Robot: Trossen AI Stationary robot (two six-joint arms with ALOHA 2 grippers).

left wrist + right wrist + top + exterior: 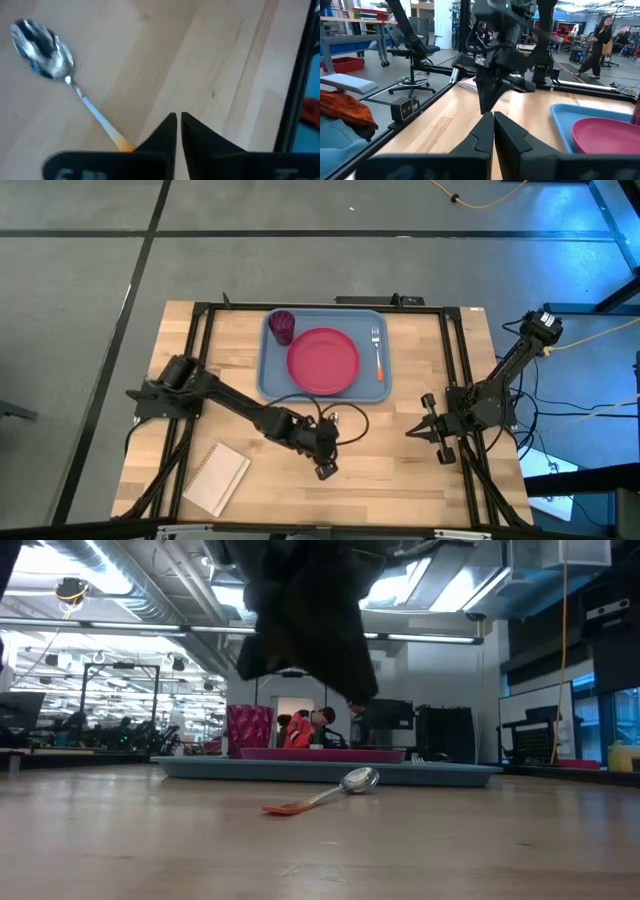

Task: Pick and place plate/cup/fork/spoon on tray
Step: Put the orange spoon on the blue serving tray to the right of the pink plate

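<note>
The spoon (pixel 55 65), with a silver bowl and an orange handle end, lies on the wooden table just near of the tray; it also shows in the low view (pixel 335 790). My left gripper (pixel 178 120) hovers above the spoon's handle end with its fingers shut and touches nothing. The light blue tray (pixel 270 375) holds the maroon cup (pixel 282 326), the pink-red plate (pixel 323 361) and the fork (pixel 377 350). My right gripper (pixel 493 117) is shut and empty, right of the tray's near corner (pixel 410 431).
A white notebook (pixel 217 477) lies at the near left of the table. Black frame rails (pixel 455 370) run along the table's sides. Bare wood lies between the tray and the near edge. People stand in the room beyond the table.
</note>
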